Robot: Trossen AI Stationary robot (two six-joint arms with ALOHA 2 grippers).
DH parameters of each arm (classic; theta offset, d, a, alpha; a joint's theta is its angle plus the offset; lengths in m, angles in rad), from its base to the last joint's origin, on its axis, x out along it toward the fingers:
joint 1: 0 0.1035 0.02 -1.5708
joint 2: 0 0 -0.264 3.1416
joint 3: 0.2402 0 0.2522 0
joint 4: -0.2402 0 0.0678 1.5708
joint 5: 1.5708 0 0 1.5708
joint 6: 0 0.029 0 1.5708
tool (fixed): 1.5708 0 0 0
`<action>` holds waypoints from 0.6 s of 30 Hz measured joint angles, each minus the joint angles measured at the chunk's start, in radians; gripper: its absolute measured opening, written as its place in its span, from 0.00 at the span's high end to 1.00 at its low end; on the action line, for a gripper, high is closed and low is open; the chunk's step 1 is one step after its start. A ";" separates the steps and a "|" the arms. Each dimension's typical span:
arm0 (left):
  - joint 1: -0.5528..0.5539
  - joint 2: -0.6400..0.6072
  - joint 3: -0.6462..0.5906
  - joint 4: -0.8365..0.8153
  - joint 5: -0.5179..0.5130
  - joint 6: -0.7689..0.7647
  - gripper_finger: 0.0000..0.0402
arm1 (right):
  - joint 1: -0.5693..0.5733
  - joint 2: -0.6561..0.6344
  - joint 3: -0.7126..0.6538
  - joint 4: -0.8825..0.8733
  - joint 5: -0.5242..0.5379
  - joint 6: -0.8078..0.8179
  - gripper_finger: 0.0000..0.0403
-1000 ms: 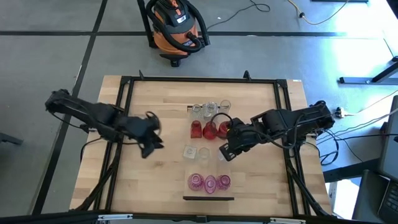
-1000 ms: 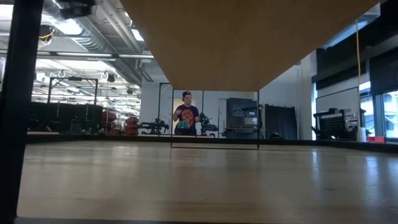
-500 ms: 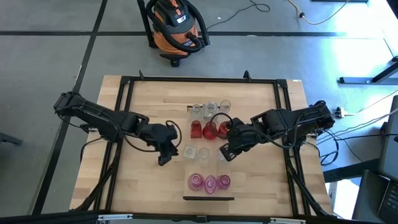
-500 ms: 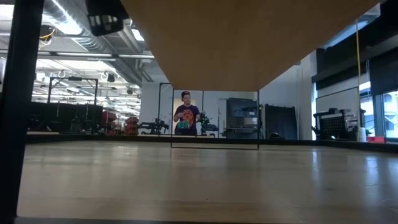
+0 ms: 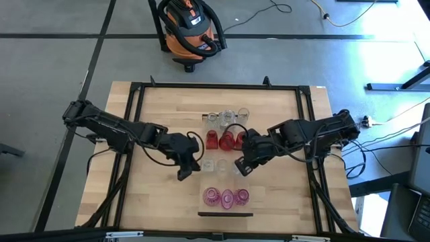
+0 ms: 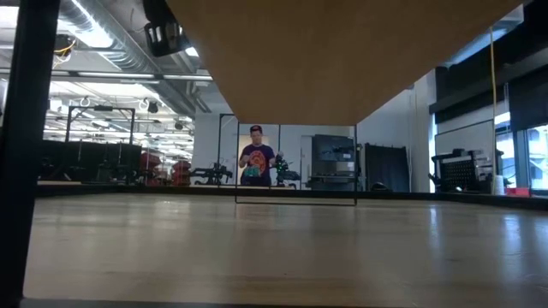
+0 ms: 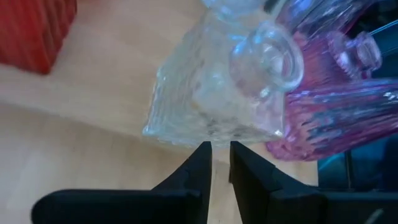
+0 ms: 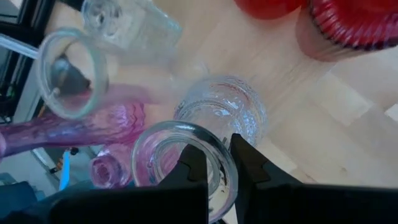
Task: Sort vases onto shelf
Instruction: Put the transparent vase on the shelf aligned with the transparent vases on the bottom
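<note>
Small glass vases stand in rows on the light-wood shelf [image 5: 227, 180]: clear ones [image 5: 225, 117] at the far end, red ones [image 5: 225, 140], clear ones in the middle [image 5: 205, 163], and pink ones [image 5: 226, 197] near the dark end strip [image 5: 225, 214]. My left gripper [image 5: 183, 173] is slightly open with a small gap between its fingers. It points at the foot of a ribbed square clear vase [image 7: 211, 93]. My right gripper [image 5: 240, 167] is shut on another clear vase [image 8: 180, 155] on the right of the middle row. My left gripper's fingertips [image 7: 200, 152] reach the lower edge of the square clear vase in the left wrist view; I cannot tell whether they touch it. My right gripper holds the clear vase by its round rim [image 8: 214, 155], one finger inside the mouth and one outside. The fingers come steeply from above. The vase hangs mouth up below them; whether its base stands on the shelf is hidden.
A black frame [image 5: 134, 134] runs around the tabletop. Bare tabletop [image 5: 161, 208] lies to the left and right of the shelf. An orange vacuum [image 5: 188, 27] stands on the floor beyond the far edge. In the low view a person [image 6: 255, 158] stands far off in the room.
My left gripper has swung toward the table's right and down, from the bare tabletop to the middle row of clear vases, and its fingers have drawn together. My right gripper has kept still with its vase.
</note>
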 joint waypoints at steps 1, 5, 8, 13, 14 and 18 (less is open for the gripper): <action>0.000 0.000 0.000 0.007 -0.002 0.000 0.87 | -0.004 0.000 0.000 -0.003 0.003 -0.002 0.97; 0.000 -0.001 0.000 0.011 -0.011 0.000 0.87 | -0.011 0.000 0.000 -0.005 0.010 -0.011 0.97; 0.000 -0.001 0.000 0.010 -0.011 -0.003 0.87 | -0.019 0.000 -0.008 -0.004 0.002 -0.026 0.97; 0.000 -0.001 0.000 0.001 -0.020 -0.011 0.87 | -0.026 0.000 -0.010 0.000 -0.016 -0.039 0.94; 0.000 -0.001 0.000 0.001 -0.020 -0.011 0.87 | -0.026 0.000 -0.010 0.000 -0.016 -0.042 0.93; 0.000 -0.002 0.000 0.001 -0.020 -0.012 0.87 | -0.026 0.000 -0.010 0.001 -0.033 -0.054 0.92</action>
